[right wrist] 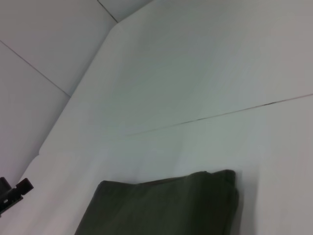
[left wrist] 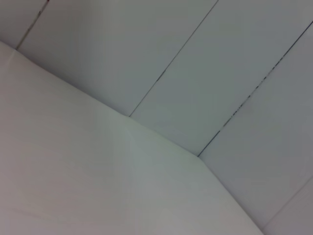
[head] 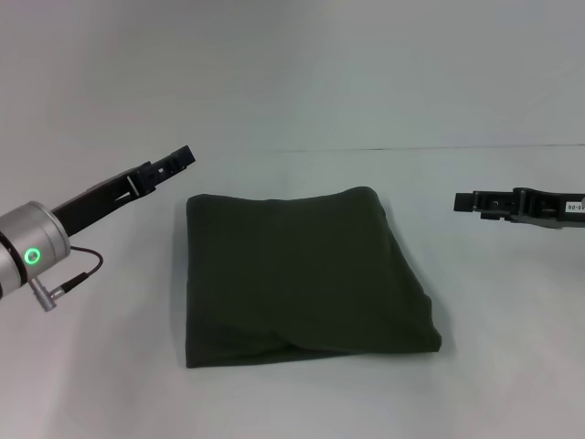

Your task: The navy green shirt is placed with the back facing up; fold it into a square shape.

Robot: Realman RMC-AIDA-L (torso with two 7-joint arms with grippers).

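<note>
Now the navy green shirt lies folded on the counter, while the left end effector is open and I cannot tell if the right end effector is wide or narrow.

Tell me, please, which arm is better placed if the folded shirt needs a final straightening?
Probably the left: the left claw hangs just off the navy green shirt at its far left corner, while the right claw sits farther out to the right side. Neither touches the cloth.
</note>
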